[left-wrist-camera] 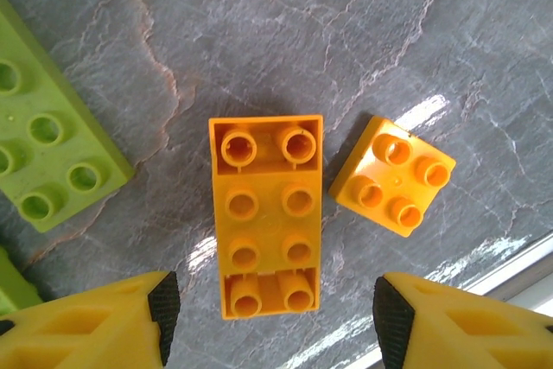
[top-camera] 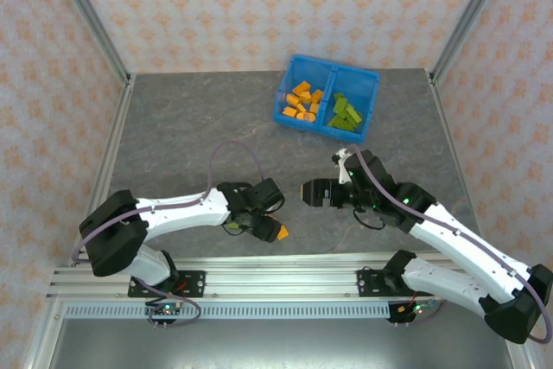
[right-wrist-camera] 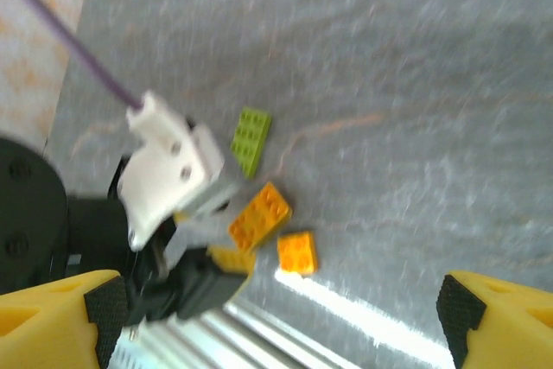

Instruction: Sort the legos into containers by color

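Observation:
A long orange lego (left-wrist-camera: pixel 266 213) lies flat on the grey table, studs up, between the open fingers of my left gripper (left-wrist-camera: pixel 276 317). A small square orange lego (left-wrist-camera: pixel 393 175) lies just right of it, and an olive-green lego (left-wrist-camera: pixel 47 149) lies to the left. The right wrist view, blurred, shows the same green lego (right-wrist-camera: pixel 251 140), long orange lego (right-wrist-camera: pixel 259 215) and square orange lego (right-wrist-camera: pixel 297 253) far beyond my open right gripper (right-wrist-camera: pixel 281 326). The blue bin (top-camera: pixel 285 97) holds orange legos (top-camera: pixel 302 101) in its left compartment and green legos (top-camera: pixel 346 111) in its right.
The table's near edge and its metal rail (left-wrist-camera: pixel 518 270) run just past the square lego. My left gripper (top-camera: pixel 263 218) and right gripper (top-camera: pixel 304 192) face each other near the table's front middle. A second green piece (left-wrist-camera: pixel 9 278) peeks in at the left.

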Robot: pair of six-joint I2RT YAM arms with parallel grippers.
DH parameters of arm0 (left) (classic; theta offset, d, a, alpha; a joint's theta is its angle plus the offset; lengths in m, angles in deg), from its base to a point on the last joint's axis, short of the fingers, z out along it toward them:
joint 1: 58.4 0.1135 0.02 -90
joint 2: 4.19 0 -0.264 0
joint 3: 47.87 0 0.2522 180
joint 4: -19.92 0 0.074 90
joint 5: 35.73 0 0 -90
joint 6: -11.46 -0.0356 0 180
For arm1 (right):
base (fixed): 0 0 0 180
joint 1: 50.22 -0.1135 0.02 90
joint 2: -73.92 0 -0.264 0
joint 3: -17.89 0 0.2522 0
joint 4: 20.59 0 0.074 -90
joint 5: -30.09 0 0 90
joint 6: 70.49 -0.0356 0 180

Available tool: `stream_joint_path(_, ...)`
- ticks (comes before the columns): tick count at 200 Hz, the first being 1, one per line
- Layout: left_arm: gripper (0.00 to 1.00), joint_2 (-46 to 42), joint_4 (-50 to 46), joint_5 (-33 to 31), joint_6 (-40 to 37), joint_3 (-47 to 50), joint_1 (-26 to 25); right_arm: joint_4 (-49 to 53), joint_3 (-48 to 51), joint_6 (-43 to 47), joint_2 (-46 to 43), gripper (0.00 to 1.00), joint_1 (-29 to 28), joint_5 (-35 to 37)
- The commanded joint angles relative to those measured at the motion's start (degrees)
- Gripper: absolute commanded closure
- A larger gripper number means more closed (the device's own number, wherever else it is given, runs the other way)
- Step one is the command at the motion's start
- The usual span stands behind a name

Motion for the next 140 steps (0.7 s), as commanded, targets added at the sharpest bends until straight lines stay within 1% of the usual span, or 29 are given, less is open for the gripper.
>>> stream_joint_path(1, 0.37, 1.67, 2.53, -0.65, 0.31, 0.83, -0.29, 2.83, 1.28, 1.92, 0.60, 0.06, -0.04, -9.97)
stream_joint_path(21, 0.41, 3.43, 2.73, -1.46, 0.72, 0.74, -0.28, 2.17, 1.78, 2.03, 2.21, 0.06, -0.04, -12.62)
stream_joint_path(37, 0.46, 4.00, 3.06, -2.43, 1.15, 1.27, -0.43, 2.87, 1.27, 2.84, 3.74, 0.06, -0.04, -13.40)
stream_joint_path(54, 0.50, 3.93, 3.48, -3.41, 1.36, 2.06, -0.40, 3.81, 0.52, 3.82, 4.41, 0.06, -0.04, -12.47)
stream_joint_path(112, 0.63, 4.35, 6.67, -2.48, 1.70, 3.86, -0.42, 4.86, -0.67, 3.83, 4.96, 0.06, 0.02, -7.20)
stream_joint_path(125, 0.68, 3.46, 6.99, -2.48, 2.28, 3.75, -0.43, 5.21, -0.97, 3.84, 5.24, 0.06, 0.02, -7.17)
stream_joint_path(140, 0.70, 0.72, 6.59, -2.68, 2.64, 2.89, -0.37, 5.81, -1.55, 3.72, 5.25, 0.07, -0.01, -6.82)
